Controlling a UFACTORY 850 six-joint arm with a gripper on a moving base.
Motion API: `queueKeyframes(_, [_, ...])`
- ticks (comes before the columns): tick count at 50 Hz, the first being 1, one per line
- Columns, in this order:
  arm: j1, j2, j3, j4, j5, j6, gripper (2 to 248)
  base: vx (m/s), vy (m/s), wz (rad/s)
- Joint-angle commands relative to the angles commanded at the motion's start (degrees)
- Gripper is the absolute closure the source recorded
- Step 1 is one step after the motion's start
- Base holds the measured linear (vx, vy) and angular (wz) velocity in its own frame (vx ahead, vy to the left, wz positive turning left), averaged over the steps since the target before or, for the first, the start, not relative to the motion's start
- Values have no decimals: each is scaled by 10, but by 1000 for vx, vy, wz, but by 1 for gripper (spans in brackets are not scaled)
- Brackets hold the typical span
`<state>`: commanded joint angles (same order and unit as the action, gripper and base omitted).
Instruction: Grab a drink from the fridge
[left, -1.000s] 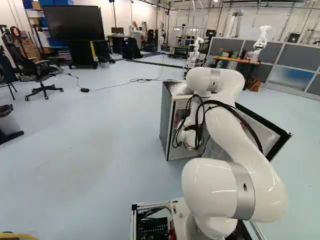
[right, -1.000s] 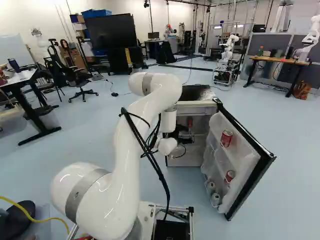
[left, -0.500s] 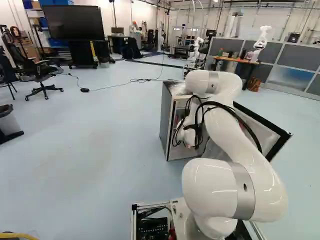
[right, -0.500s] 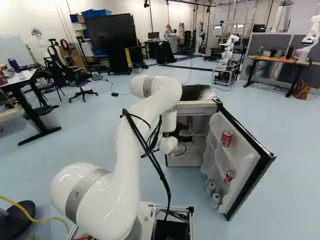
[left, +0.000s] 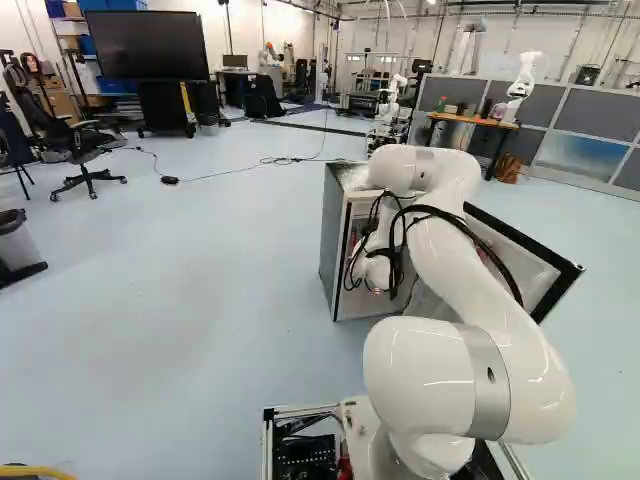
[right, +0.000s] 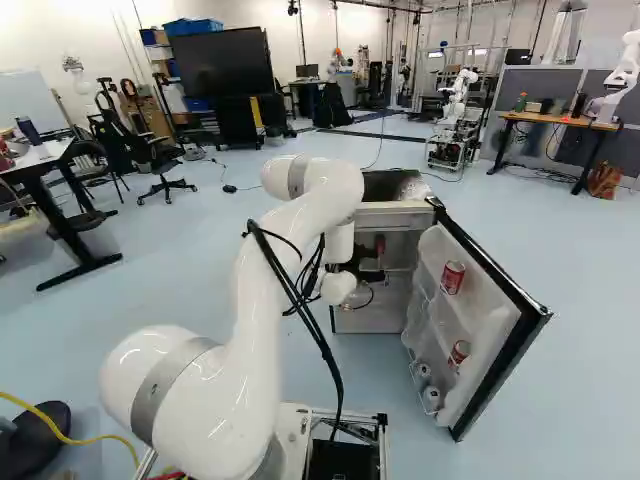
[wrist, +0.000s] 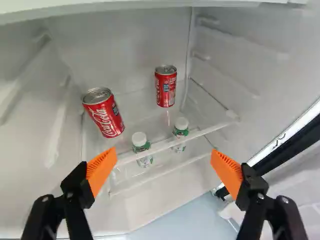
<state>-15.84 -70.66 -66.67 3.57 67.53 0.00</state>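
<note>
Claw (right: 374, 274): fingers apart, inside the fridge (left: 336, 240) opening. Two red cans (wrist: 104, 113), printed with white lettering, sit ahead on the clear shelf (wrist: 161, 145). Green-labelled, white-capped bottles (wrist: 145, 161) stand below. The door (right: 478, 310) is swung wide, beside the cavity.

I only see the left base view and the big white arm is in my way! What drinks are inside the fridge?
Observer: In the wrist view, two red cans and two bottles with white caps.
Operator: Ooh! Did the gripper grab one?
Observer: No, the gripper is open and holds nothing.
Operator: Aww. How many red cans are in the door?
Observer: The right base view shows two door cans in the door, one higher than the other.
</note>
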Motion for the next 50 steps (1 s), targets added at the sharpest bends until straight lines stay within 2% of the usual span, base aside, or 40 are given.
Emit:
queueKeyframes(26, [-3,-9,-17,0,-39,0,3,0,0,0])
queueKeyframes(39, [-5,-13,-25,0,-43,0,3,0,0,0])
queueKeyframes(50, [-6,-33,-45,0,-43,0,3,0,0,0])
